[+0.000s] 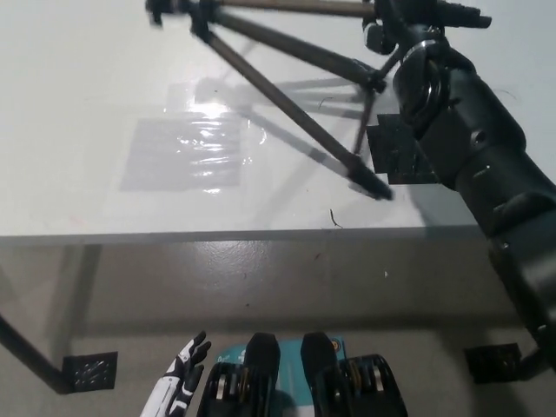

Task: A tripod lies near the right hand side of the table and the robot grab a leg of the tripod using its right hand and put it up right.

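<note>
Right hand (408, 22) grips a tripod (287, 52) leg above the desk, right of centre. Swing smoothly, feet down together. Left hand (178, 387) hangs open below the front edge.

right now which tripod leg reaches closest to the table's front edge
The long leg running diagonally down to the foot by the right hand; the other legs end farther back.

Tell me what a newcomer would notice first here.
The tripod catches the eye, raised off the white table at upper right with its legs splayed, held by the black right hand. The white left hand rests open, low at bottom left.
</note>
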Available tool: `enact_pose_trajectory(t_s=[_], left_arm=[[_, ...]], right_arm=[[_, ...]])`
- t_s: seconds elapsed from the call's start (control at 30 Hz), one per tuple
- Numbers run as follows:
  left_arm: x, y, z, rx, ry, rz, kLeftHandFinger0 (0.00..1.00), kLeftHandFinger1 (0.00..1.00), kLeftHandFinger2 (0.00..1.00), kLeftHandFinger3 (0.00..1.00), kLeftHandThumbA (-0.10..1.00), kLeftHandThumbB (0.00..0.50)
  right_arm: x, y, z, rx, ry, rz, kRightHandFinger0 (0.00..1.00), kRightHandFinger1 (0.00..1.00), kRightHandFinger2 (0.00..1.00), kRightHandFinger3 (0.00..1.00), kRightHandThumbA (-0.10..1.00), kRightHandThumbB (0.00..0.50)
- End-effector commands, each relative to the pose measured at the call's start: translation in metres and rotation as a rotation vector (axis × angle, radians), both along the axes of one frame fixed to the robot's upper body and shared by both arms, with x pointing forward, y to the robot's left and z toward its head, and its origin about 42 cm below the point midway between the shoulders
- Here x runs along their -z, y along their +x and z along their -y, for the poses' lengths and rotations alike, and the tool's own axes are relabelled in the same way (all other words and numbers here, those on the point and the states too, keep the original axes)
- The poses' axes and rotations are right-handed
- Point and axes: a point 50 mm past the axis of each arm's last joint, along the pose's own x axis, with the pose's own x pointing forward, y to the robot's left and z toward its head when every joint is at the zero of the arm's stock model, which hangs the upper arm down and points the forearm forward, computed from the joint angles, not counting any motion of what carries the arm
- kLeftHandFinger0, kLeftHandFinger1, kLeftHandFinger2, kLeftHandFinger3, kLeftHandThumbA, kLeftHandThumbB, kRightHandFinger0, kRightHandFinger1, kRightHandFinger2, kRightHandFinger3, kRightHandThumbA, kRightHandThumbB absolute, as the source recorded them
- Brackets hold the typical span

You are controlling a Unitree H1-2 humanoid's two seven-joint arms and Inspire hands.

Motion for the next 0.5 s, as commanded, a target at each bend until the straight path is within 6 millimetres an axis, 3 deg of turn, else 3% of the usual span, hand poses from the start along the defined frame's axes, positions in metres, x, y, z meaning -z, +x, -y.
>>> enact_pose_trajectory(t_s=[0.0,0.13,0.33,0.47], left_arm=[[-0.015,0.006,0.002,0.055,0.015,0.075,1.00,1.00,1.00,1.00,1.00,0.354],[-0.015,0.006,0.001,0.052,0.016,0.078,1.00,1.00,1.00,1.00,1.00,0.356],[-0.015,0.005,0.003,0.063,0.024,0.077,1.00,1.00,1.00,1.00,1.00,0.395],[-0.015,0.006,0.003,0.057,0.026,0.076,1.00,1.00,1.00,1.00,1.00,0.399]], right_arm=[[-0.179,-0.022,-0.045,-0.132,0.526,0.450,0.00,0.08,0.57,0.73,-0.10,0.119],[-0.179,-0.024,-0.045,-0.133,0.645,0.440,0.00,0.07,0.57,0.69,-0.10,0.114],[-0.154,-0.024,-0.048,-0.114,0.785,0.410,0.00,0.00,0.46,0.66,-0.10,0.111],[-0.118,-0.022,-0.053,-0.107,0.848,0.370,0.00,0.00,0.45,0.63,-0.10,0.079]])
